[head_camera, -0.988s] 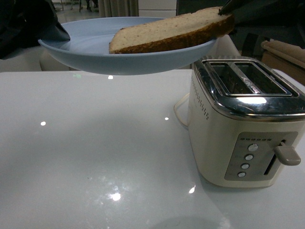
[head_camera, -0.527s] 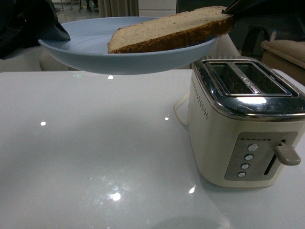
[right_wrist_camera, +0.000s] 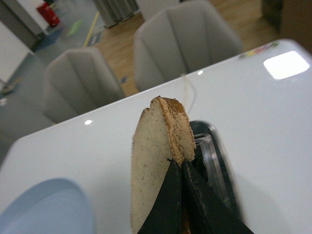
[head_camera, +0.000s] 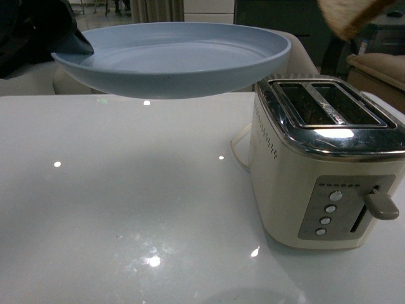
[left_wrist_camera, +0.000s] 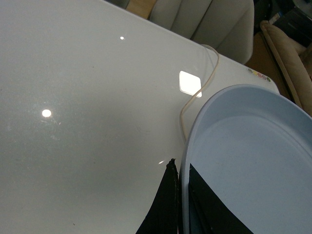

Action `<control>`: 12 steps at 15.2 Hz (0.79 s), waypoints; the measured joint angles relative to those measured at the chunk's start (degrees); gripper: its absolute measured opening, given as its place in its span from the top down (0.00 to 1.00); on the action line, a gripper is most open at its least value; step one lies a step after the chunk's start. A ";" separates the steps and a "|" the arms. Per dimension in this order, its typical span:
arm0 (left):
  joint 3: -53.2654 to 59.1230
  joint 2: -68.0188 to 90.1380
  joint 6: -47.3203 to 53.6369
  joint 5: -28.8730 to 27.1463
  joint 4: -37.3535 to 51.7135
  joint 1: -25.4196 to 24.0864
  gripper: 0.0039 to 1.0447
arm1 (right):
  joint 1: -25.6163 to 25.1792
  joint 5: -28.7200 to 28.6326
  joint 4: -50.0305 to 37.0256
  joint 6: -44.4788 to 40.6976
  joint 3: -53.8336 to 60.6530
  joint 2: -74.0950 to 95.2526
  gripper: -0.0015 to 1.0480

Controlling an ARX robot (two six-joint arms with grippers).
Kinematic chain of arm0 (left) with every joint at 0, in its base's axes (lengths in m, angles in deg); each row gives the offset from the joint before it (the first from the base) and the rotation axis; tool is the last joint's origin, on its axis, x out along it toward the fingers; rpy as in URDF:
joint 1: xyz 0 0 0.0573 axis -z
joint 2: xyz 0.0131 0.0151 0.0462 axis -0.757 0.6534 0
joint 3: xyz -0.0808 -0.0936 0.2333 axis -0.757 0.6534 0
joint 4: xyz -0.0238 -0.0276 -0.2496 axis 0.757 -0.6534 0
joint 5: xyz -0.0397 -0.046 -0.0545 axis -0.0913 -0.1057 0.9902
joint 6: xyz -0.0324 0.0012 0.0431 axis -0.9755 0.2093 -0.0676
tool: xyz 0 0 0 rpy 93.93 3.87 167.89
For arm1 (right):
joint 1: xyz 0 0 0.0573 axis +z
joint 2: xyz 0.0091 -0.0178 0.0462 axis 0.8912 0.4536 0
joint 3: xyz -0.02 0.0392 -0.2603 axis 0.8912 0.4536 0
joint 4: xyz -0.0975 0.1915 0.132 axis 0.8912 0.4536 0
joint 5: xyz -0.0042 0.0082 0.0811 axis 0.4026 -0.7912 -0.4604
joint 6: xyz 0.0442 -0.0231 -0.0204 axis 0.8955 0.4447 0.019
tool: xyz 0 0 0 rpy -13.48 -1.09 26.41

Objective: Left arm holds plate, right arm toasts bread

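Note:
The pale-blue plate [head_camera: 171,60] hangs level above the white table, empty, at the upper left of the front view. My left gripper [left_wrist_camera: 179,168] is shut on the plate's [left_wrist_camera: 253,161] rim, one black jaw under it and one on top; in the front view its dark body [head_camera: 38,31] shows at the plate's left edge. The bread [right_wrist_camera: 158,156] is a light-brown slice with dark crust, held on edge by my right gripper [right_wrist_camera: 178,163], which is shut on its crust above the toaster's slots [right_wrist_camera: 212,156]. In the front view a corner of the bread [head_camera: 351,14] shows at the top right, above the toaster [head_camera: 329,158].
The cream toaster with chrome top has two open slots [head_camera: 323,104] and its lever [head_camera: 380,206] up. Its cord [left_wrist_camera: 195,102] trails across the table behind it. Grey chairs [right_wrist_camera: 185,39] stand along the table's far side.
The bread has left the plate: it was lying across it with the right gripper at its end, and now it hangs high at the right above the toaster. The plate has stayed put.

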 joint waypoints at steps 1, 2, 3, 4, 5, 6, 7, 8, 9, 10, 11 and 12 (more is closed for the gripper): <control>0.00 0.00 0.00 -0.02 0.02 0.00 0.97 | -1.09 2.71 -0.57 -5.11 -0.35 -0.26 0.98; 0.00 0.00 0.00 0.00 0.02 -0.02 0.97 | -2.01 4.98 -0.85 -9.75 -0.87 -0.28 0.98; 0.00 0.00 0.00 0.00 0.02 0.00 0.97 | -2.64 6.27 -1.03 -12.72 -1.09 -0.28 0.98; 0.00 0.00 0.00 0.00 0.04 0.00 0.97 | -3.23 6.67 -1.11 -15.65 -1.18 -0.28 0.98; 0.00 0.00 0.00 0.00 0.02 0.00 0.97 | -3.39 6.86 -1.31 -17.86 -1.18 -0.28 0.98; 0.00 0.00 0.00 0.00 0.07 0.00 0.97 | -3.61 6.88 -1.33 -19.71 -1.18 -0.26 0.98; 0.00 0.00 0.00 0.00 0.04 0.00 0.97 | -3.61 6.67 -1.31 -20.63 -1.18 -0.20 0.98; 0.00 0.00 0.00 0.00 0.07 0.00 0.97 | -3.61 6.47 -1.27 -20.96 -1.18 -0.15 0.98; 0.00 0.00 0.00 0.00 0.07 -0.02 0.97 | -3.58 6.45 -1.29 -21.24 -1.18 0.22 0.98; 0.00 0.00 0.00 0.00 0.07 -0.04 0.97 | -3.19 6.01 -1.03 -21.27 -1.18 1.03 0.98; 0.00 0.00 0.00 0.00 0.07 -0.04 0.97 | -2.80 5.53 -1.07 -21.24 -1.18 2.12 0.98; 0.00 0.00 0.00 0.00 0.07 -0.04 0.97 | -2.29 5.20 -1.07 -21.11 -1.18 3.06 0.98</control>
